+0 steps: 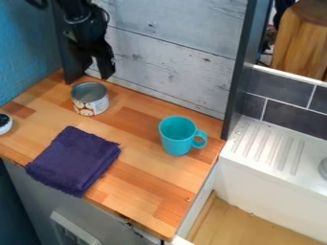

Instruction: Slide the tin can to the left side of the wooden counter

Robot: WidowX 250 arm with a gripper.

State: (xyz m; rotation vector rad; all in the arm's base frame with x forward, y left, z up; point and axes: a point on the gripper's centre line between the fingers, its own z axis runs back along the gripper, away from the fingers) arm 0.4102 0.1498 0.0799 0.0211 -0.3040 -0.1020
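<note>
Matte black robot arm (80, 28), black cable (39, 5)

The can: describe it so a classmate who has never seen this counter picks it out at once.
Start at the wooden counter and go to its back, by the plank wall. Below the gripper in the picture stands the can, open-topped with a pale patterned label. Unlike the teal mug, it shows no handle.

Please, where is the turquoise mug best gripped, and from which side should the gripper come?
I would pinch the left wall of the turquoise mug at its rim, coming straight down from above. It stands upright with its mouth open, so one finger could go inside, and the handle points right, away from that spot.
</note>
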